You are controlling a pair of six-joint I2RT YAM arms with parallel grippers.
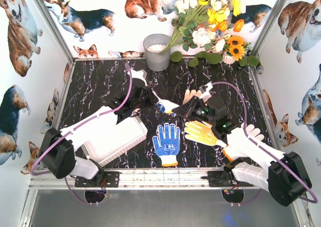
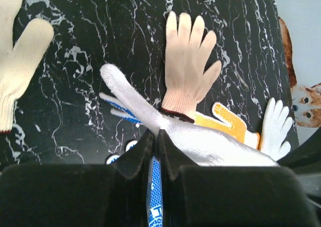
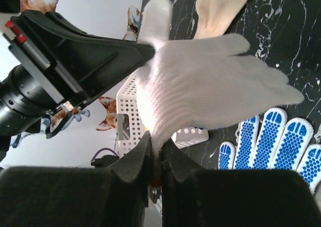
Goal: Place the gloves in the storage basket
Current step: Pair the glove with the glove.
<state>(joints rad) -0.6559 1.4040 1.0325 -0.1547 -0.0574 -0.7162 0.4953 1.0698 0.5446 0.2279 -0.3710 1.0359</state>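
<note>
A white glove [image 1: 165,106] hangs stretched between both grippers above the table's middle. The left gripper [image 2: 158,133] is shut on one edge of this glove [image 2: 205,142], and the right gripper [image 3: 156,148] is shut on its cuff end [image 3: 200,86]. Below lie the blue dotted glove [image 1: 167,143] and the yellow glove [image 1: 203,133]. A cream glove [image 1: 191,95] lies flat just behind, another [image 1: 138,76] is by the left arm, and a white one [image 1: 252,133] lies under the right arm. The white perforated storage basket [image 1: 129,143] sits front left, half covered by the left arm.
A grey metal bucket [image 1: 157,51] stands at the back centre, next to a bunch of flowers [image 1: 210,21]. Printed walls close in the left, right and back sides of the black marble table [image 1: 95,86].
</note>
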